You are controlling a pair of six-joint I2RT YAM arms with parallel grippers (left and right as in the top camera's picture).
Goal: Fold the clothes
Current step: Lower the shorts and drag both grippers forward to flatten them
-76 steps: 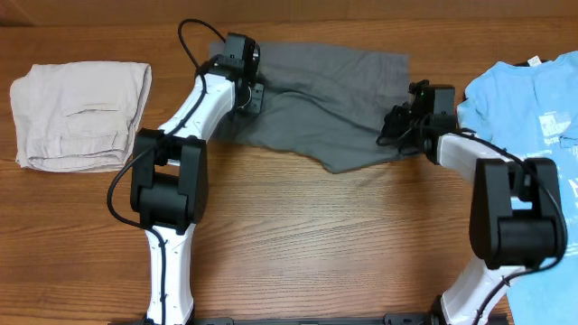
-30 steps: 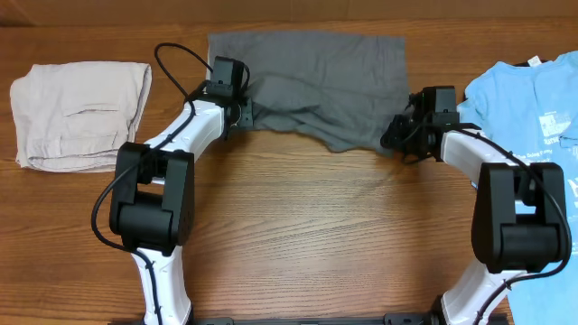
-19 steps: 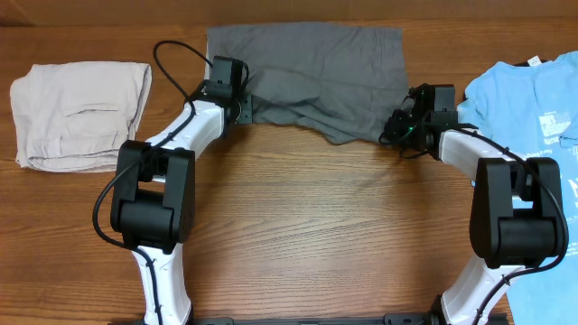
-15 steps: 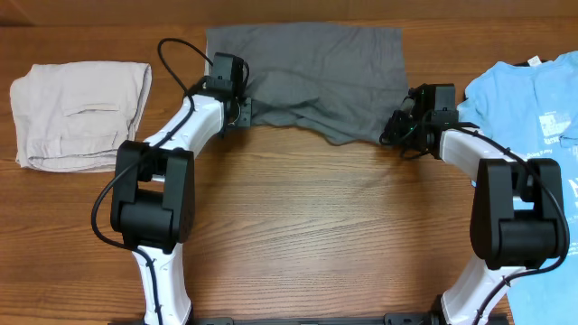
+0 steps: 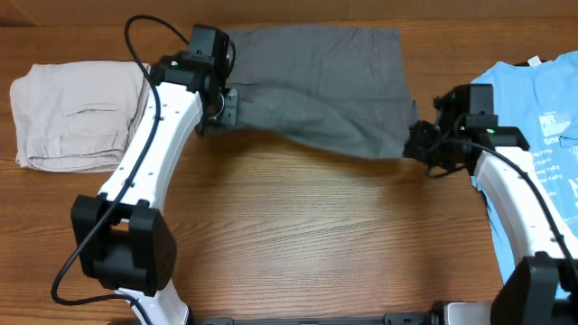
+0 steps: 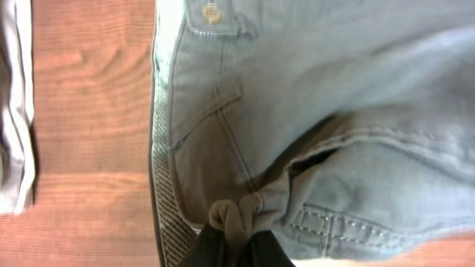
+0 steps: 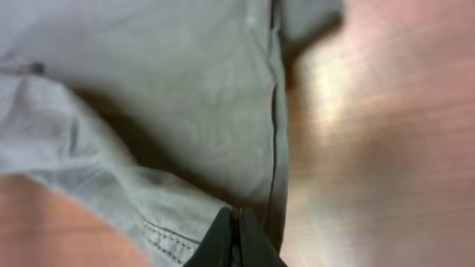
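Dark grey shorts (image 5: 316, 77) are partly lifted off the desk (image 5: 298, 235), right of the beige shorts (image 5: 81, 113), near edge pinched tight by left fingers (image 6: 213, 251) and right fingers (image 7: 221, 237); no fold judged done, all folding left.

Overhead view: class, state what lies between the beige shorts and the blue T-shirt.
The dark grey shorts, their ends pinched by the left gripper and right gripper; overhead shows it.
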